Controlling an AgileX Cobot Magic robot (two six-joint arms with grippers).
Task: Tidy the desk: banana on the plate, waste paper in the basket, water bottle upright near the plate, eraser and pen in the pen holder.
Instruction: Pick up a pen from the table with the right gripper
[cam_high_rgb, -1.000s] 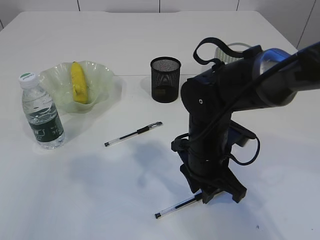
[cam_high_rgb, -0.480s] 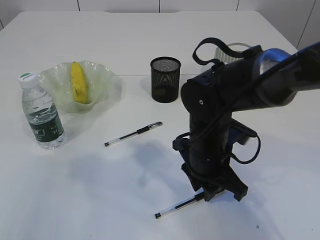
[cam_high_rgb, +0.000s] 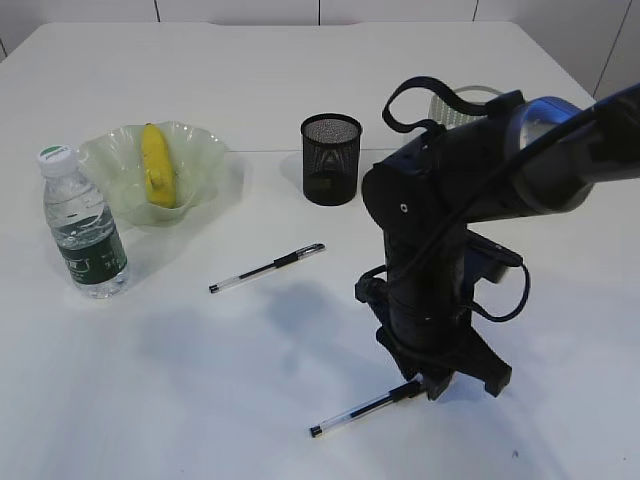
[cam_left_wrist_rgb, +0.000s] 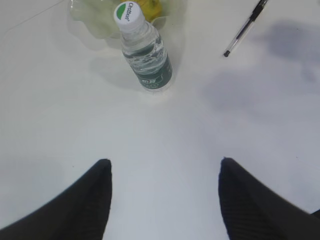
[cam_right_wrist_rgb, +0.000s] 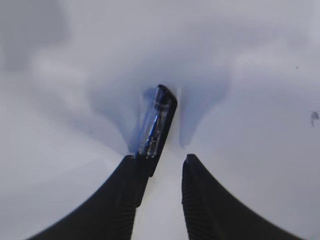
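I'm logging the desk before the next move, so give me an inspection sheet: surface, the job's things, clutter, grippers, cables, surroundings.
Surface: white table, flat.
Job's things: banana on the plate; bottle upright beside the plate; pen holder upright; one pen lying mid-table; second pen lying at the right gripper; basket partly hidden behind the arm; eraser and waste paper not seen.
Clutter: nothing seen.
Grippers: right gripper open, low over the second pen's end, which lies against one finger; left gripper open over bare table.
Cables: black cable loops on the right arm.
Surroundings: white wall panels behind the table.
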